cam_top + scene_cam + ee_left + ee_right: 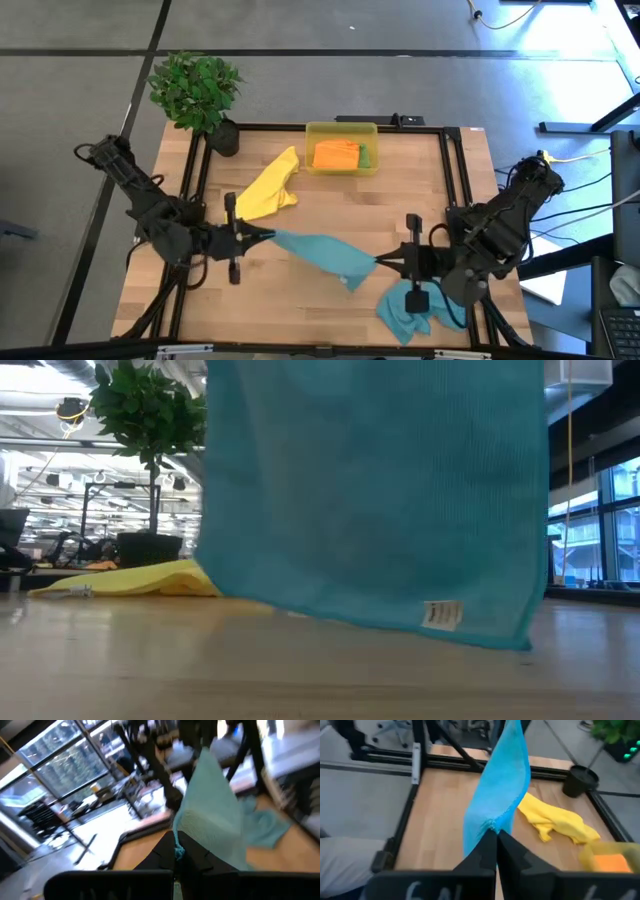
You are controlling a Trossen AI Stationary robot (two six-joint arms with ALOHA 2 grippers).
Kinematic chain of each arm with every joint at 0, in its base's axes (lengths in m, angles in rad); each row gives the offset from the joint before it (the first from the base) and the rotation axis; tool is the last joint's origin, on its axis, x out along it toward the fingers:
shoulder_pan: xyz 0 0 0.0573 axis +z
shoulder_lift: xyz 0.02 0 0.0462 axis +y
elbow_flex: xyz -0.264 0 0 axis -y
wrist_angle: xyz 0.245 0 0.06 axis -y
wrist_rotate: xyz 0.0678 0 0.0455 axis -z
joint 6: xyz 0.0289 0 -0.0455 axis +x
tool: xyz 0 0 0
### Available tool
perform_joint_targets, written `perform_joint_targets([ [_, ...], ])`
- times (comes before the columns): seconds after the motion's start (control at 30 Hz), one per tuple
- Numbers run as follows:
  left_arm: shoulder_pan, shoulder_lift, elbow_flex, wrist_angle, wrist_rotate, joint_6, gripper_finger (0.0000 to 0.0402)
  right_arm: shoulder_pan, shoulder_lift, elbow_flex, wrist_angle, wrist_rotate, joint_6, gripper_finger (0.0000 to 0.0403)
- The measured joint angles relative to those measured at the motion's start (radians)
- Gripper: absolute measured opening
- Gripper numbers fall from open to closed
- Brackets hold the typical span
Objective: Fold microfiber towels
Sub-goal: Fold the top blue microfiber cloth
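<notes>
A teal-blue towel (318,252) is held stretched above the wooden table (330,310) between both grippers. The left gripper (268,236) is positioned at the towel's left corner, near the table's middle-left; its jaws are fully closed and clamped on the cloth edge, as is confirmed in the left wrist view, where the fabric rises directly from between the dark fingers (192,852). The right gripper (381,262) is positioned at the opposite corner, toward the table's right front; its jaws are likewise pressed together on the towel, and in the right wrist view the cloth (497,795) is seen pinched between the two fingertips (487,845).

In the low view the suspended towel (375,490) is shown hanging as a broad sheet, with its lower edge clear of the table surface and a small white label (442,614) near one lower corner.

A second teal-blue towel (410,310) is crumpled on the table near the front right edge, below the right gripper. A yellow towel (270,187) lies loosely bunched on the table behind the left gripper, between the potted plant (197,88) and the yellow bin (342,130). Inside the bin at the table's rear centre, an orange towel (335,154) is visible with a green towel (364,156) just beside it, toward the right wall
</notes>
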Motion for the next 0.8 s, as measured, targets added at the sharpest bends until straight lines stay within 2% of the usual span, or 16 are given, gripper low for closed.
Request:
perform_joint_targets([
  [0.23,-0.08,0.0,0.0,0.174,-0.004,-0.012,0.0,0.033,0.001,0.049,0.043,0.0,-0.023,0.0004],
  [0.33,-0.093,0.0,0.0,0.189,-0.095,-0.095,0.0,0.039,0.0,0.062,0.046,-0.026,0.006,0.0004],
  [0.43,-0.086,0.001,0.0,0.101,-0.148,-0.19,0.0,0.039,0.0,0.074,0.022,-0.049,0.062,0.0004],
  [0.53,-0.064,0.002,0.0,-0.024,-0.155,-0.325,0.0,0.031,-0.001,0.078,-0.053,-0.049,0.143,0.0004],
  [0.7,0.009,0.009,-0.001,-0.299,-0.091,-0.602,0.0,-0.028,-0.001,0.053,-0.23,-0.052,0.316,0.0004],
  [0.8,0.057,0.025,-0.034,-0.393,-0.079,-0.703,0.0,-0.068,0.0,0.019,-0.333,-0.057,0.407,0.0004],
])
